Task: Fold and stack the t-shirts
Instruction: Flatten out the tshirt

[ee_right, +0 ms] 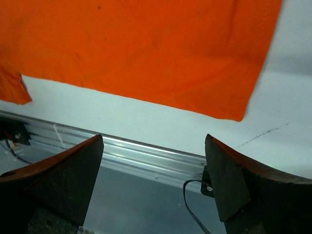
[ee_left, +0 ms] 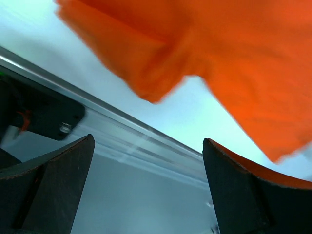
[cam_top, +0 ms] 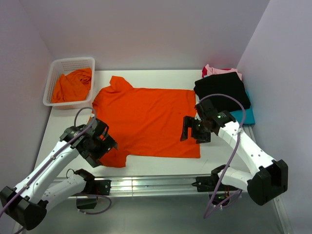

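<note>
A bright orange t-shirt (cam_top: 146,119) lies spread flat on the white table; its hem corner shows in the right wrist view (ee_right: 146,53) and its near sleeve in the left wrist view (ee_left: 209,53). My left gripper (cam_top: 103,141) is open and empty above the shirt's near left sleeve. My right gripper (cam_top: 191,129) is open and empty above the shirt's right hem edge. A stack of folded shirts, black (cam_top: 222,90) on top of pink (cam_top: 217,70) and teal (cam_top: 246,114), sits at the back right. More orange shirts (cam_top: 72,85) lie crumpled in the basket.
A white plastic mesh basket (cam_top: 51,78) stands at the back left. An aluminium rail (cam_top: 151,183) runs along the table's near edge, also in the right wrist view (ee_right: 146,151). Pale walls close in on the left, back and right.
</note>
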